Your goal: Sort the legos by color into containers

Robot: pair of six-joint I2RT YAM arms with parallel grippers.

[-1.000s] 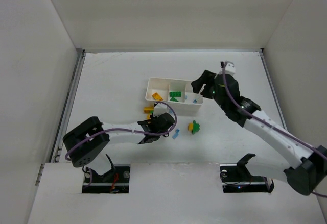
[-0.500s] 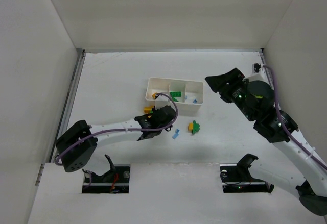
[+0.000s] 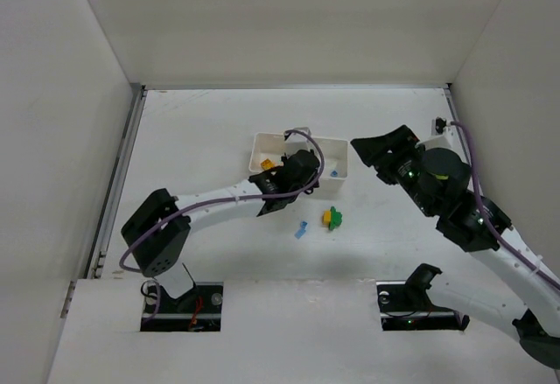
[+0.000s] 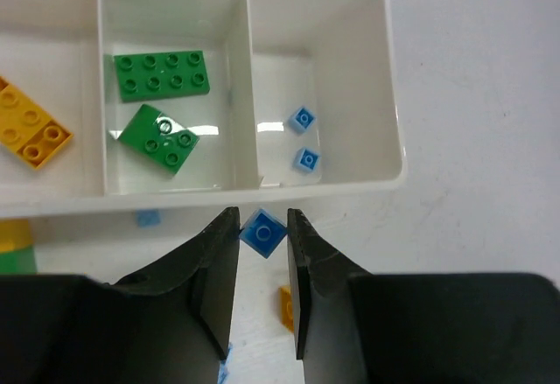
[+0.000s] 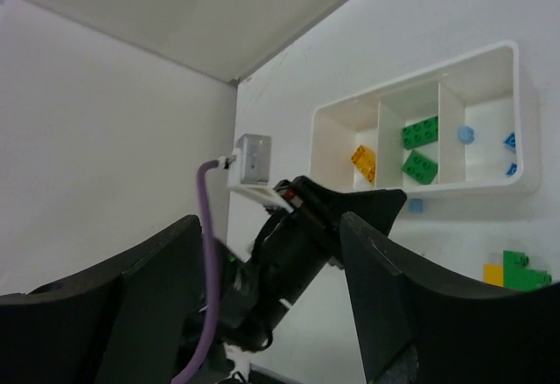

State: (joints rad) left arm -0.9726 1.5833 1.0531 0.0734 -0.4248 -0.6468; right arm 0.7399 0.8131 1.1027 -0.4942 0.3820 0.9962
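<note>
Left gripper (image 4: 263,219): clenched on a small blue brick (image 4: 262,231), pinched between the two dark fingertips, stud side facing the wrist camera.

From the wrist view the held brick sits just on the near side of the tray (image 4: 385,69), in line with the wall between the middle and right compartments. Whether it hangs over the tray wall or over the table (image 3: 219,122) beside it cannot be judged; it is held well above the table top.

Tray contents:
- left compartment: one yellow brick (image 4: 31,128), lying flat
- middle compartment: two green bricks (image 4: 161,74), one square to the walls, the other turned at an angle, apart from each other
- right compartment: two light-blue bricks (image 4: 302,119), near each other, close to the outer right wall

Right gripper (image 5: 267,226): released, jaws spread wide with nothing between them. It hangs off the right end of the tray, well apart from it, pointed toward it.

On the table, in front of the tray:
- a yellow-and-green cluster (image 3: 331,218)
- a loose blue piece (image 3: 301,229) just left of the cluster
- another blue piece (image 4: 147,218) close against the tray's near wall
</note>
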